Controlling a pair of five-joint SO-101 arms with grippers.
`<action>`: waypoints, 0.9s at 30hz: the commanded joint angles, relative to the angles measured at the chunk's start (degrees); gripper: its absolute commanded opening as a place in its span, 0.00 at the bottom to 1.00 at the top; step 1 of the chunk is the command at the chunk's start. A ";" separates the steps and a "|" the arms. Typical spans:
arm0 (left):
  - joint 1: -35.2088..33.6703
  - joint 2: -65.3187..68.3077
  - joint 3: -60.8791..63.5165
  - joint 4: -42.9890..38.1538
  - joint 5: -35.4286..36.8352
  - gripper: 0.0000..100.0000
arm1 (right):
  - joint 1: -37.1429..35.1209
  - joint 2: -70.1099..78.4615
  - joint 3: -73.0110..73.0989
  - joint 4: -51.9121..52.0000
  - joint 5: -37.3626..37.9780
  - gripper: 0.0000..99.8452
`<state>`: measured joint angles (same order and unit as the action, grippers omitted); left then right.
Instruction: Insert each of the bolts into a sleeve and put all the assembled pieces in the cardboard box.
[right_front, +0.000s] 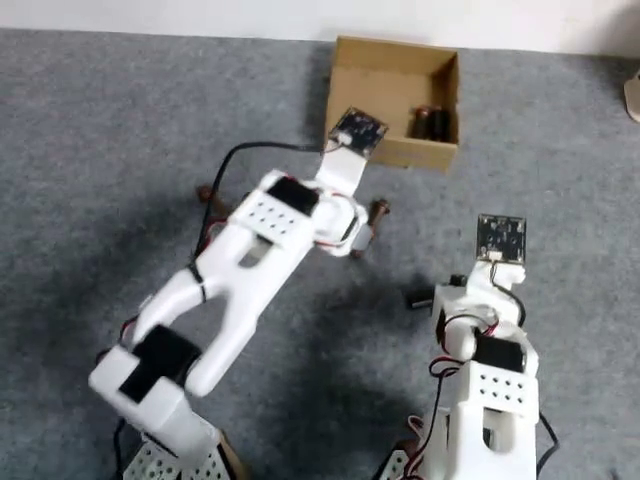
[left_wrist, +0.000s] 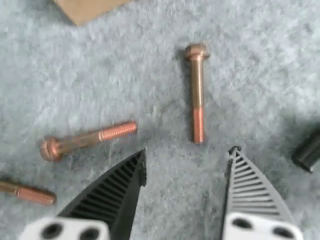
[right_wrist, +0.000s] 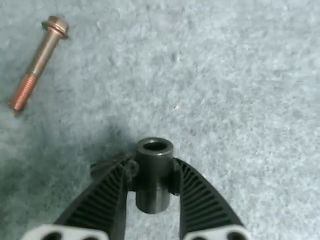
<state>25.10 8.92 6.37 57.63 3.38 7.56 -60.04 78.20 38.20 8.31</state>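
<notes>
My left gripper (left_wrist: 187, 159) hangs open over the grey carpet, its fingertips just short of a copper bolt (left_wrist: 197, 92) whose threaded end points toward it. A second bolt (left_wrist: 87, 140) and part of a third (left_wrist: 27, 192) lie off to one side. My right gripper (right_wrist: 152, 169) is shut on a black sleeve (right_wrist: 155, 150), held upright with its bore showing. The first bolt (right_wrist: 37, 62) lies on the carpet beyond it. The cardboard box (right_front: 395, 90) stands at the back, with dark assembled pieces (right_front: 432, 123) in its right corner.
The left arm (right_front: 240, 280) stretches diagonally across the middle of the table toward the box. The right arm (right_front: 490, 370) stands at the front right. Another black sleeve (left_wrist: 307, 152) lies close to the right gripper. Open carpet lies at the far left and right.
</notes>
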 joint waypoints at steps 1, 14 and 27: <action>1.63 4.26 -9.89 4.84 -0.35 0.25 | 0.92 -1.01 -0.04 -1.45 -0.35 0.01; 5.32 28.09 -37.32 13.36 -0.53 0.25 | 0.92 -0.92 0.22 -1.45 -0.26 0.01; 7.69 38.90 -43.03 19.08 -0.26 0.23 | 0.92 -0.92 0.31 -1.45 -0.26 0.01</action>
<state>30.99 48.22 -34.77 73.10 3.38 7.56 -60.04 78.73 38.02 8.31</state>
